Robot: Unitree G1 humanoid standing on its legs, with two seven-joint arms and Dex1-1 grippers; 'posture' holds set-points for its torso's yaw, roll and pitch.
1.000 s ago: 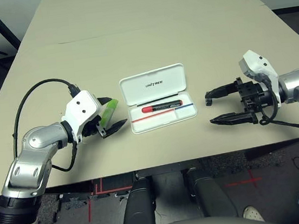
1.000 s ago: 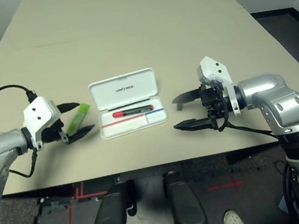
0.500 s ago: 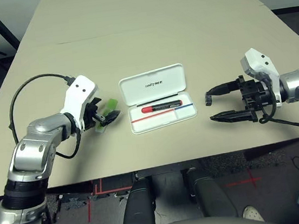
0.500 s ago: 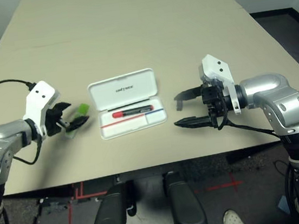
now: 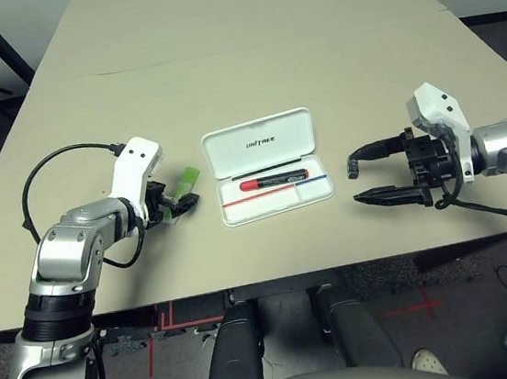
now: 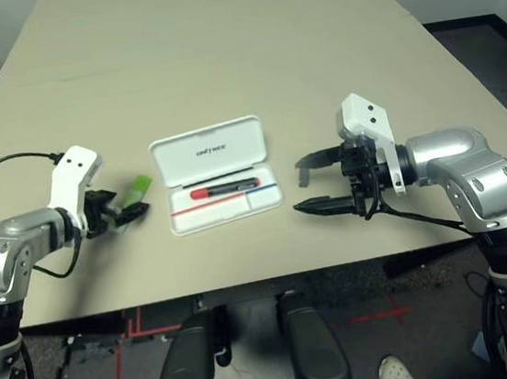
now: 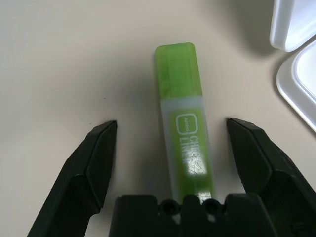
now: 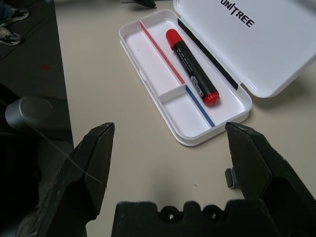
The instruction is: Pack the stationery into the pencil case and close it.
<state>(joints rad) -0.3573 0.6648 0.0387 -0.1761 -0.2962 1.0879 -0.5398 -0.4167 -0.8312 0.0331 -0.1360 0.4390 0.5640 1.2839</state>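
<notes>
Seen on the beige table (image 5: 248, 70): the white pencil case (image 5: 267, 166), lid thrown back flat with its dark "UNITREE" lettering facing up, tray toward the robot. Inside the tray, a red marker (image 5: 274, 180) with black body, lying lengthwise along the hinge side, red cap toward the robot's left; beside it a thin red and blue stripe (image 8: 177, 74) running the length of the tray, plus a short divider walling off one end compartment. To the left of the case, apart from it, the light-green and white stick (image 7: 184, 118), flat on the table, printed lettering on its pale body and a translucent green cap pointing away from the wrist. Left gripper (image 7: 171, 148) lowered over that stick, jaws spread wide, one black finger (image 7: 94, 158) on either side of it, gaps visible on both sides in the wrist view, so straddling and not clamped. Right gripper (image 5: 360, 185) held above the table to the right of the case, well apart from it, pointed toward the case, jaws likewise spread wide and holding nothing. A small grey metallic piece (image 8: 230, 177) spotted on the table just beside one right finger (image 8: 252, 163) in the right wrist view.
</notes>
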